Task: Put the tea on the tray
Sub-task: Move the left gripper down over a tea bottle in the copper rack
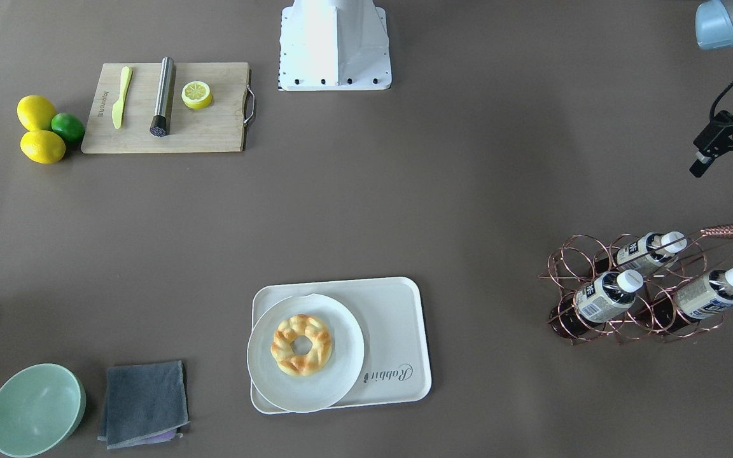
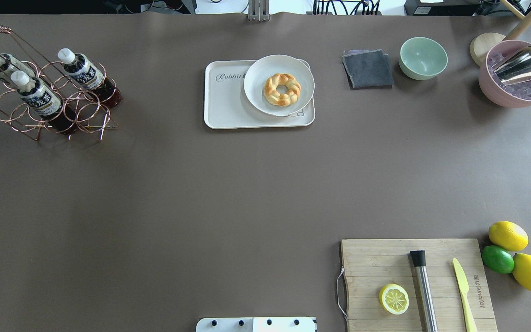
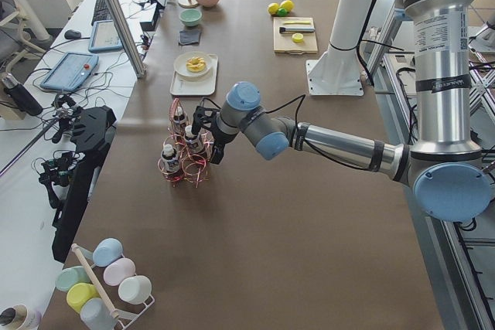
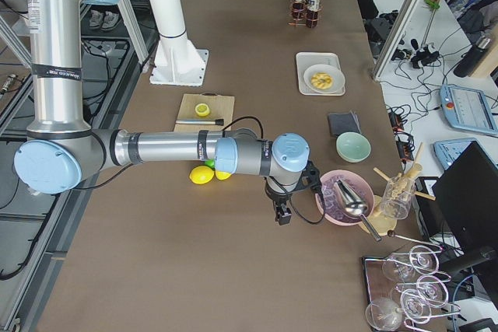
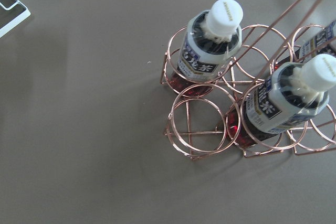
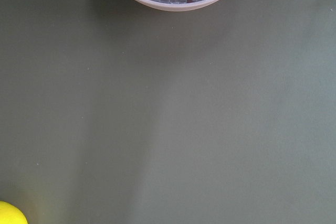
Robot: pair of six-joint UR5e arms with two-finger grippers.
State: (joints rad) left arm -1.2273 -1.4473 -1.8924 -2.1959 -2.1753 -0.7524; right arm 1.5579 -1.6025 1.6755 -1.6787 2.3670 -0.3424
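Three tea bottles [image 1: 605, 299] with white caps and dark liquid stand tilted in a copper wire rack [image 1: 659, 318] at the table's left end; all three of them show in the left wrist view [image 5: 212, 45]. The cream tray [image 1: 398, 331] marked "Rabbit" lies at the far middle and carries a round white plate [image 1: 341, 375] with a braided doughnut [image 1: 301, 344]. My left gripper [image 1: 723, 170] is open and empty, above the table on the robot's side of the rack. My right gripper [image 4: 282, 211] hovers near the pink bowl; it is open.
A wooden cutting board [image 2: 385, 258] holds a lemon half, a steel muddler and a yellow knife. Two lemons and a lime [image 2: 498, 259] lie beside it. A green bowl [image 2: 423, 57], a grey cloth [image 2: 368, 69] and a pink bowl of ice [image 2: 519, 76] with a metal scoop stand along the far edge.
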